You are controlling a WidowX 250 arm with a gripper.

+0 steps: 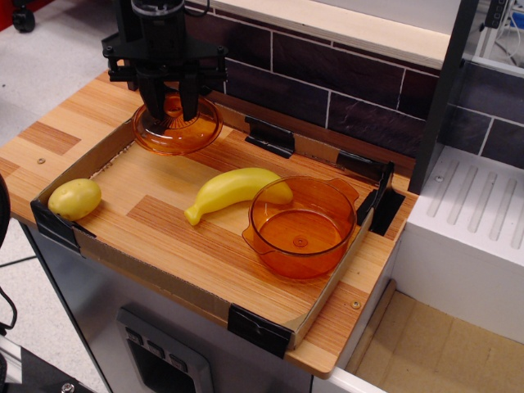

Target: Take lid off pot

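The orange translucent lid hangs from my gripper at the back left of the tray, just above or touching the wooden surface. The black fingers are shut on the lid's centre knob. The orange pot stands open and uncovered at the right side of the tray, well to the right of the gripper. Its inside is empty.
A yellow banana lies in the tray's middle, its tip touching the pot. A potato sits in the front left corner. The cardboard tray wall with black corner clips rings the wood. A dark tiled wall stands behind.
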